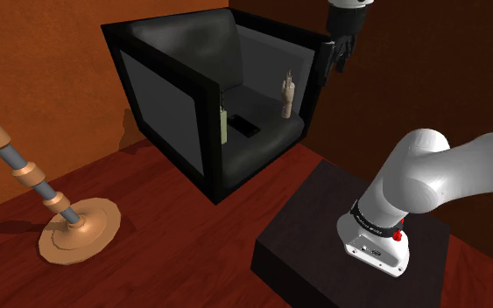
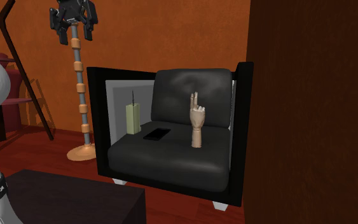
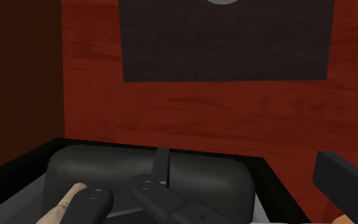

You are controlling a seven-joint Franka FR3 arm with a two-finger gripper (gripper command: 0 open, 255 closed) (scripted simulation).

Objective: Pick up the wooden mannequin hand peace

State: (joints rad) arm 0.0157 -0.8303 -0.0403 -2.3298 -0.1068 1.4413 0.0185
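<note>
While the gripper [image 2: 74, 35] hangs high up in the air, fingers spread wide and nothing between them, the mannequin hand [image 2: 197, 121] stands upright on the seat of the black armchair [image 1: 174, 105], wrist down on the cushion, two fingers raised, pale tan like wood. It sits toward the second exterior view's right side of the seat, well forward of the back cushion. Beside it, toward that view's left, a flat black phone [image 2: 156, 134] lies on the seat, near the mannequin hand and not touching it. Further left, a pale green carton [image 2: 132, 119] stands upright against the armchair's inner side, well apart from the mannequin hand. Gripper and mannequin hand are well apart: in the shoulder view the gripper hovers above the armchair's arm at that view's right, higher than the mannequin hand's fingertips. From the wrist view the black fingers stand apart over the armchair's dark cushion, with the red-brown floor [image 1: 192, 236] and the dark stand [image 1: 323, 236] beyond. The white arm [image 1: 428, 179] rises from that stand. A beaded pole [image 2: 80, 95] on a round base stands on the floor beside the armchair, by the orange wall [image 2: 171, 32].
</note>
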